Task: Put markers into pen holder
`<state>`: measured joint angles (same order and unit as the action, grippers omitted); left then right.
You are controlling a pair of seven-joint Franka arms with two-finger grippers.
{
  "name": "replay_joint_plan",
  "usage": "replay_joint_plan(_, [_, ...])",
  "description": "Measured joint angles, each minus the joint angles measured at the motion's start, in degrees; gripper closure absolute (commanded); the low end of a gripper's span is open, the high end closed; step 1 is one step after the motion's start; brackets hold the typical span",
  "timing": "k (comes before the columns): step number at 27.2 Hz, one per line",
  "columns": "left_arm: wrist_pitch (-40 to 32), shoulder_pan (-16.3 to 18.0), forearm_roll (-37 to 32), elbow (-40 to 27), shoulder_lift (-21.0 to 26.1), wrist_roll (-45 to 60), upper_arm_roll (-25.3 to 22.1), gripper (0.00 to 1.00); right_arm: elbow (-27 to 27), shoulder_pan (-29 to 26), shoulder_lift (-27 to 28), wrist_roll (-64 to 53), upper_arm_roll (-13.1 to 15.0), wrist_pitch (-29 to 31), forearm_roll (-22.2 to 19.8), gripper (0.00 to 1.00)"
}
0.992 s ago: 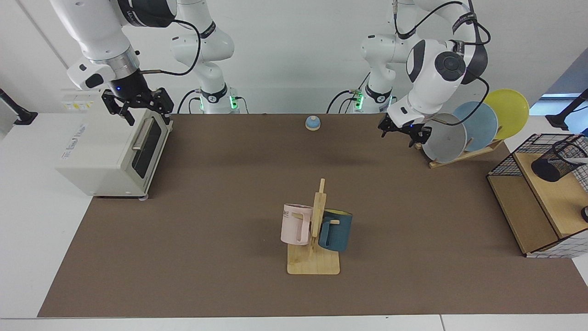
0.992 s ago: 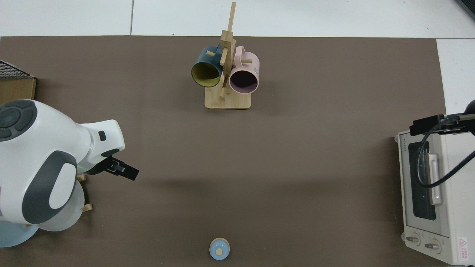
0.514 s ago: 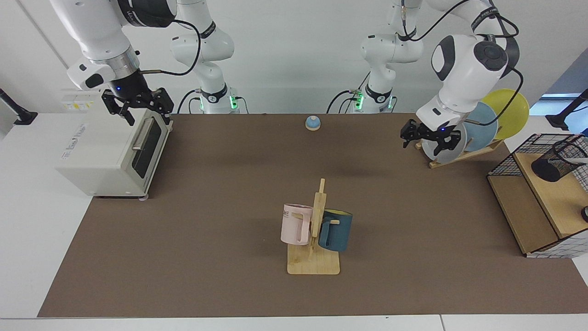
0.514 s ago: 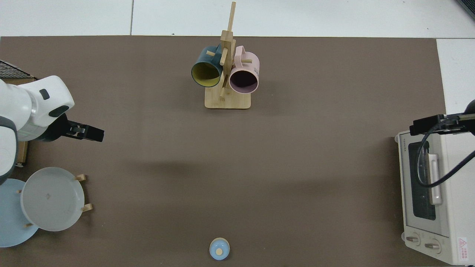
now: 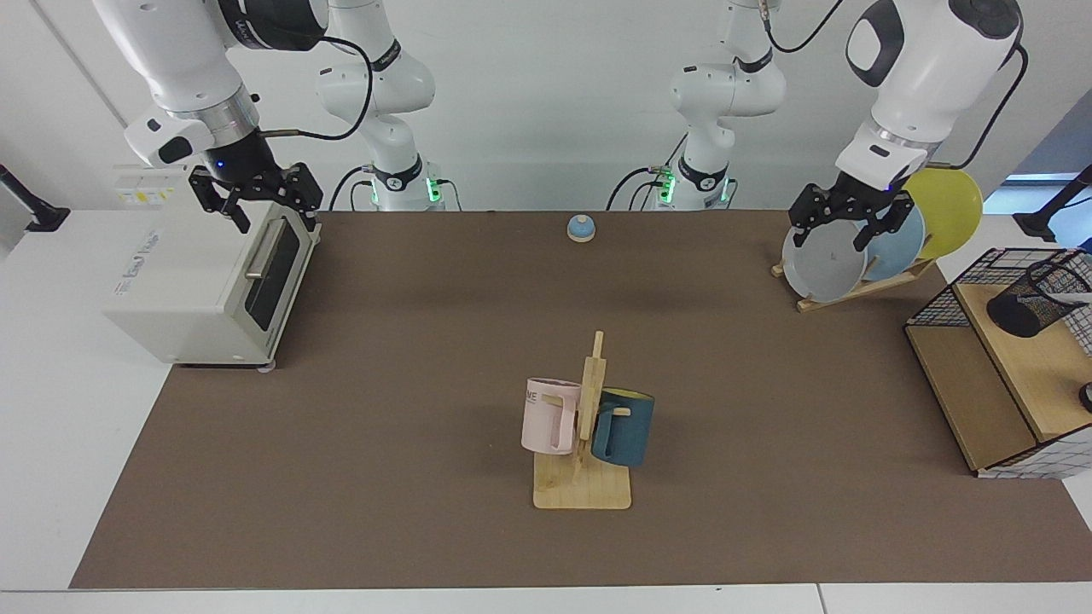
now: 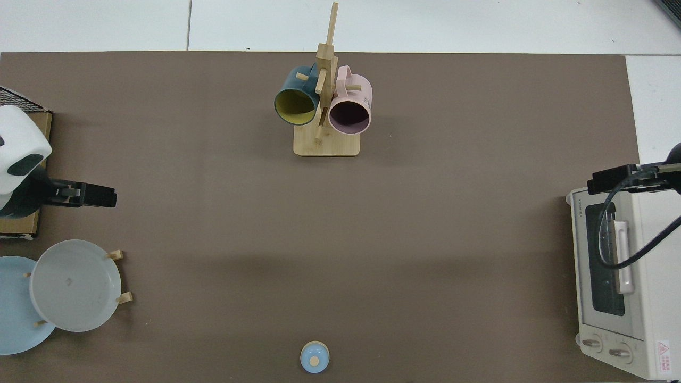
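Beside the plate rack (image 5: 853, 286), the left gripper (image 5: 849, 223) hangs with fingers spread and empty, likely bound for the pen holder (image 5: 1032, 300) on the wire shelf (image 5: 955, 375) beyond the rack; no marker shows clearly. Far from the rack, the right gripper (image 5: 254, 198) waits spread and empty over the toaster oven (image 5: 196, 281).

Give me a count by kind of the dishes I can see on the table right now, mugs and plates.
Mugs: 2, the pink mug and the teal mug, both hung on the wooden mug tree.
Plates: 3, the grey plate, the blue plate and the yellow plate, standing in the wooden plate rack.
Total: 5
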<state>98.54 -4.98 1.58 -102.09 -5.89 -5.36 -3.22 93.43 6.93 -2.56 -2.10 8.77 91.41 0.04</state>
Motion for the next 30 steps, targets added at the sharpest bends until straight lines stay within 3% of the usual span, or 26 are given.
replay_joint_plan(30, [-2.6, 0.0, -2.9, -0.1, -1.6, -4.6, -0.1, 0.0, 0.0, 0.0, 0.0, 0.0, 0.0, 0.0, 0.0, 0.0])
